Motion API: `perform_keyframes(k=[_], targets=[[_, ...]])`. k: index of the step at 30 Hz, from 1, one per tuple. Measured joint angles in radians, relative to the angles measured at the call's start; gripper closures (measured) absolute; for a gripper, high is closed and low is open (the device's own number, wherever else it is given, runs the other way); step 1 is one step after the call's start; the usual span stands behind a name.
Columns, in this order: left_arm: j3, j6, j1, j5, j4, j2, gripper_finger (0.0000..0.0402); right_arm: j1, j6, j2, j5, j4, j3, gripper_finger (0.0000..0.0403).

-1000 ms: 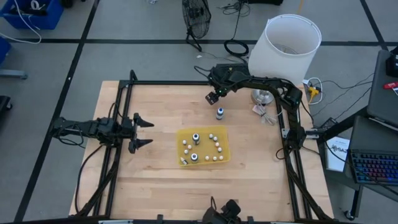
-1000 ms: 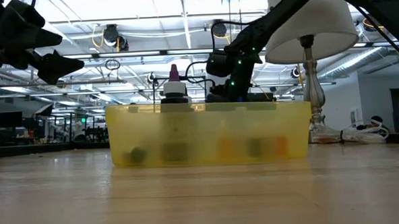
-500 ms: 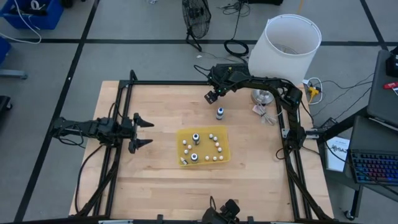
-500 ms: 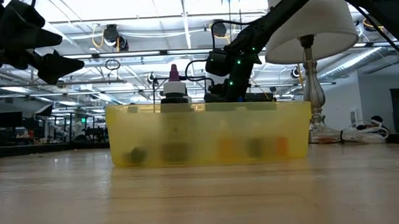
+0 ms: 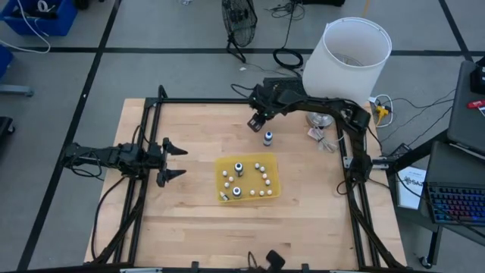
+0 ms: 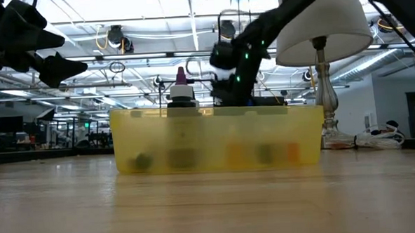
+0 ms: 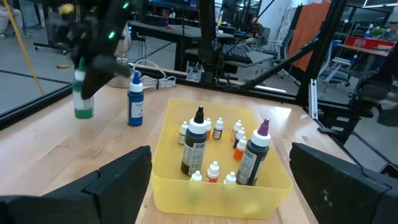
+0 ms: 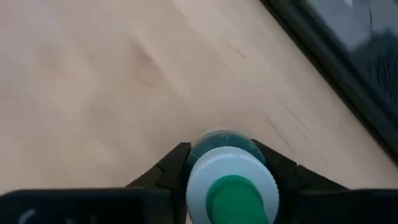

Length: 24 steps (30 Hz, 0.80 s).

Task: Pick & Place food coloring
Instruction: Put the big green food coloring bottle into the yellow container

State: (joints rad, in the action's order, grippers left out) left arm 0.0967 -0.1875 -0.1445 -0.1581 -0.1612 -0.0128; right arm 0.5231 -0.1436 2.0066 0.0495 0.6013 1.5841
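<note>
My right gripper [image 5: 256, 122] hangs over the far middle of the table, shut on a green food coloring bottle [image 7: 83, 102] with a white cap [image 8: 231, 182]. A blue food coloring bottle [image 5: 267, 138] stands upright on its base just near of it. The yellow tray [image 5: 269, 192] at the table's middle holds two taller dark bottles [image 7: 196, 142] and several tiny dropper bottles [image 7: 213, 172]. My left gripper [image 5: 171, 161] waits open at the table's left, its fingers pointing at the tray. My right gripper pinches the green bottle between its two fingers [image 8: 174, 168], one on each side of the body just under the cap [image 8: 219, 137]. The fingers come from above, pointing down. The bottle stays upright below them; whether its base is off the table I cannot tell.
A lamp with a white shade [image 5: 347, 54] stands at the table's far right corner, its metal foot [image 5: 318, 117] close to my right arm. Black frame rails [image 5: 144, 152] run along the table's left, right and far edges. Bare wood lies near of the tray.
My right gripper has gone a little toward the table's left edge and has risen, as the low view shows. The blue bottle and the tray have stayed where they were.
</note>
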Motion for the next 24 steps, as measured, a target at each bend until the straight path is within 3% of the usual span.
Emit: perform_keyframes(k=[6, 14, 18, 24], targets=[[0.000, 0.000, 0.000, 0.000, 0.000, 0.000, 0.0030, -0.119, 0.013, -0.146, 0.002, 0.000, 0.000, 0.0279], [0.000, 0.000, 0.000, 0.000, 0.000, 0.000, 0.0030, -0.399, -0.031, -0.353, 0.030, 0.110, 0.001, 0.0279], [0.000, 0.000, 0.000, 0.000, 0.000, 0.000, 0.0025, -0.500, -0.107, -0.387, 0.171, 0.276, -0.006, 0.0279], [0.000, 0.000, 0.000, 0.000, 0.000, 0.000, 0.0031, -0.540, -0.212, -0.393, 0.182, 0.287, -0.125, 0.0279]])
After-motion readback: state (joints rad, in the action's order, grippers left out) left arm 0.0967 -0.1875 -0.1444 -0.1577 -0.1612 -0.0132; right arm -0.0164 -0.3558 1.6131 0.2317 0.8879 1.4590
